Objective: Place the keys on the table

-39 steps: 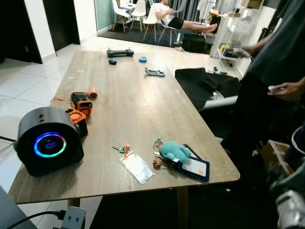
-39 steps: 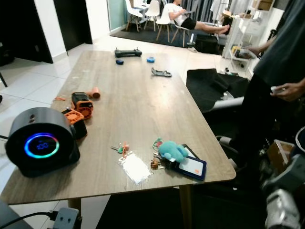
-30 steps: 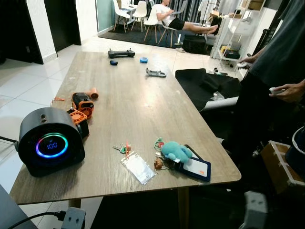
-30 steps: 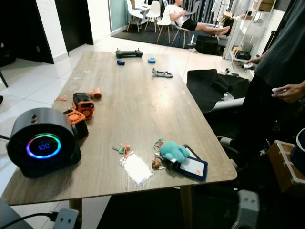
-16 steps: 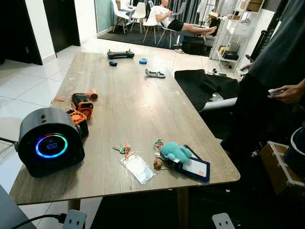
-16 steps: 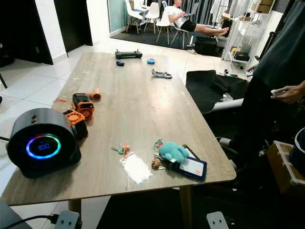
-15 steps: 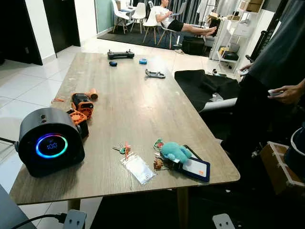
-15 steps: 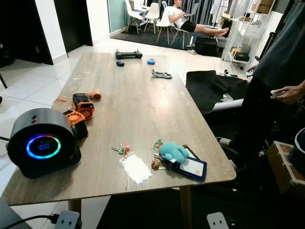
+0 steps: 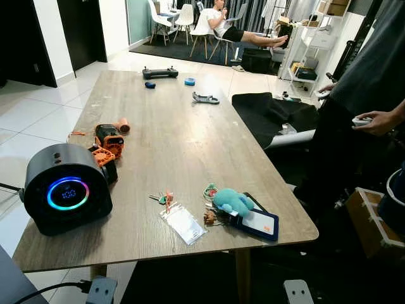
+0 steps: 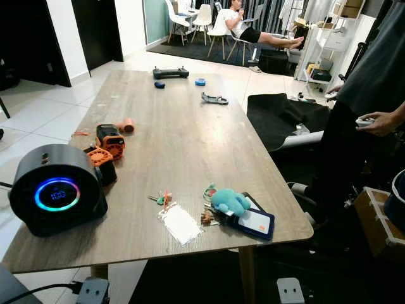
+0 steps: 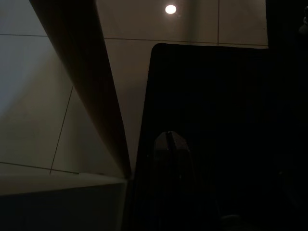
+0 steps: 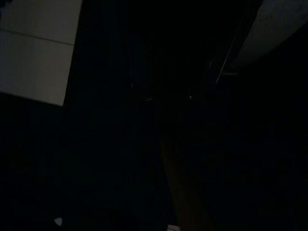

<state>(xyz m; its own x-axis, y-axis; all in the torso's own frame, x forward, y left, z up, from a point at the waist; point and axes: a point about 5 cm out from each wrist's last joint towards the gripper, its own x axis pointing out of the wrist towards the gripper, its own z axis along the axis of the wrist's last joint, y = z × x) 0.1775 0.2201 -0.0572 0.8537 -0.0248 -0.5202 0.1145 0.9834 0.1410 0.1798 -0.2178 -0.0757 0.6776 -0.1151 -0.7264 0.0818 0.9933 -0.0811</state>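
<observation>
Keys flat on table, lower centre of frame.
Teal plush beside blue card holder; both grippers' finger state: cannot tell, wrist views dark.

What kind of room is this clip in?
Likely a home's open living and dining area: a long wooden table, white tiled floor, and white chairs on a rug beyond, where a person lounges.

The standing person was cut off by the frame's right edge; the right wrist view was too dark to read; the small keys blurred together
</observation>
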